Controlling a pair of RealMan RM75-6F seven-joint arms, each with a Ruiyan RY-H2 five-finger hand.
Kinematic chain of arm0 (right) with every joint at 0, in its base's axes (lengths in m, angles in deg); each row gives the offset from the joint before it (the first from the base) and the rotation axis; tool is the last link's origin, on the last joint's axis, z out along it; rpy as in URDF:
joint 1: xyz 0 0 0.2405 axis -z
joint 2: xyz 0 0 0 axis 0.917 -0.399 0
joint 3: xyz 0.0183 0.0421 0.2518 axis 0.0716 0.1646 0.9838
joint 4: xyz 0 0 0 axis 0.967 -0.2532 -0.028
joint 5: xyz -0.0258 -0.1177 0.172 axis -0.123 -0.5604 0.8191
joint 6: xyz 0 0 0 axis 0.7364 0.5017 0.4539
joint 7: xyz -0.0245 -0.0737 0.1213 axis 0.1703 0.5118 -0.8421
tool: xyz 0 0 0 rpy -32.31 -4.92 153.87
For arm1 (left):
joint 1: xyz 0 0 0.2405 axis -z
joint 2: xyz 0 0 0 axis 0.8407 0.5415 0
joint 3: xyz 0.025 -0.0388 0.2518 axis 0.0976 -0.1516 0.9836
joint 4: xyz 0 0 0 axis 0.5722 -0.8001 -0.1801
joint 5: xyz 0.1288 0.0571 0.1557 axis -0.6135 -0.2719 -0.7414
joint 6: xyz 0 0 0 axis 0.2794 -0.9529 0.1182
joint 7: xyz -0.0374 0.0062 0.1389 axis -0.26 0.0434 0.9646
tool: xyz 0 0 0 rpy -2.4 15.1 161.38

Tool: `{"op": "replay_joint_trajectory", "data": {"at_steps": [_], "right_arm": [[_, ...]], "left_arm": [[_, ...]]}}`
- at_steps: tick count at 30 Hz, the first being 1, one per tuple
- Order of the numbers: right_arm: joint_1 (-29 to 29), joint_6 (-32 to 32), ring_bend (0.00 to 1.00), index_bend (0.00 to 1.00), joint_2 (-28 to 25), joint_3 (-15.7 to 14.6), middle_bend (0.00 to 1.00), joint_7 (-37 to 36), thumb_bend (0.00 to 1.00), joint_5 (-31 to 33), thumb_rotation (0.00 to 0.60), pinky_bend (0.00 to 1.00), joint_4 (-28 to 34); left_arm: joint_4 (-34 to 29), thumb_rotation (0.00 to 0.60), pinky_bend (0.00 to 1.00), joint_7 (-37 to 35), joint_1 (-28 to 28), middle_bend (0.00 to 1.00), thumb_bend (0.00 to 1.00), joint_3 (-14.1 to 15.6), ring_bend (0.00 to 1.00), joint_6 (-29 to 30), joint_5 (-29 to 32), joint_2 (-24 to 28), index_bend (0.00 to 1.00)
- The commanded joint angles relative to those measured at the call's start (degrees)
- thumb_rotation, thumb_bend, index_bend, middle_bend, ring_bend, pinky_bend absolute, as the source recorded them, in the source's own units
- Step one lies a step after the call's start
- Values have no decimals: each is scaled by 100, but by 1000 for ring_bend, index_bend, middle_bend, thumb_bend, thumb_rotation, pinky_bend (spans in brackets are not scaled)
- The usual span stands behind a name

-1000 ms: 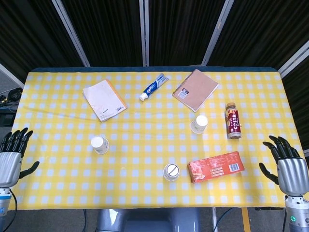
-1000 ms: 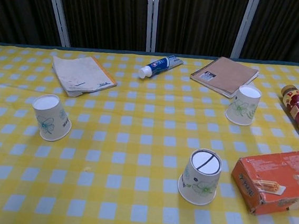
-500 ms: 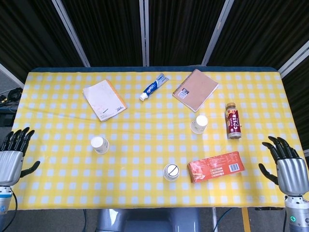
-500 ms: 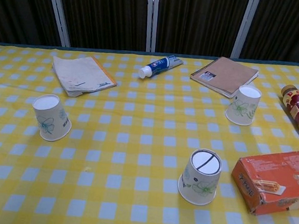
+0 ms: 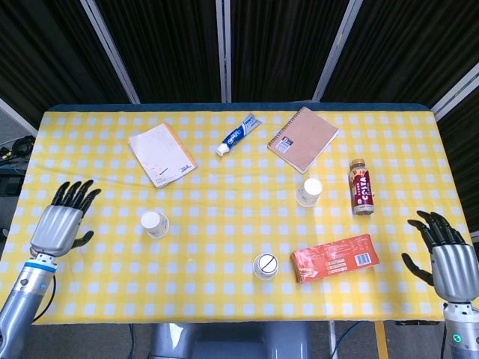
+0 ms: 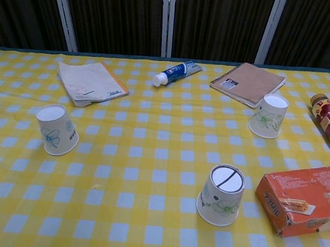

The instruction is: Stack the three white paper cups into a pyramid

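Three white paper cups with a flower print stand upside down and apart on the yellow checked table (image 5: 224,217): a left cup (image 5: 155,224) (image 6: 56,129), a front cup (image 5: 265,265) (image 6: 221,195) and a right cup (image 5: 308,191) (image 6: 268,115). My left hand (image 5: 61,220) hovers over the table's left side, well left of the left cup, fingers spread and holding nothing. My right hand (image 5: 447,254) hangs off the table's right front corner, fingers spread, empty. Neither hand shows in the chest view.
An orange box (image 5: 334,258) lies just right of the front cup. A red bottle (image 5: 361,186) lies right of the right cup. A brown spiral notebook (image 5: 302,138), a toothpaste tube (image 5: 239,133) and a white booklet (image 5: 162,154) lie toward the back.
My left hand has sunk a little from beside the left front edge and moved inward over the table toward the left cup. The right hand and the cups have stayed in place.
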Motion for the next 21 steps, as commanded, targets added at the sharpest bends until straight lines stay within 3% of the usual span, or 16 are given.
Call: {"op": "replay_joint_trajectory", "data": {"at_steps": [1,7,21], "right_arm": [[-5,31,151,284,-31,11,187,-81,109,33,600,358,-4],[-9,41,150,286,-106,33,187,-255,109,60,600,358,0],[35,-34,150,289,-231,92,187,-557,108,124,600,358,52]], "left_arm": [[-244,600,0,390,315,0,260,-81,0,-438,373,2,198],[-423,600,0,953,661,0,264,-103,0,-849,900,-105,226],[-522,600,0,2158,1510,0,322,-78,0,-1258,2307,-580,169]]}}
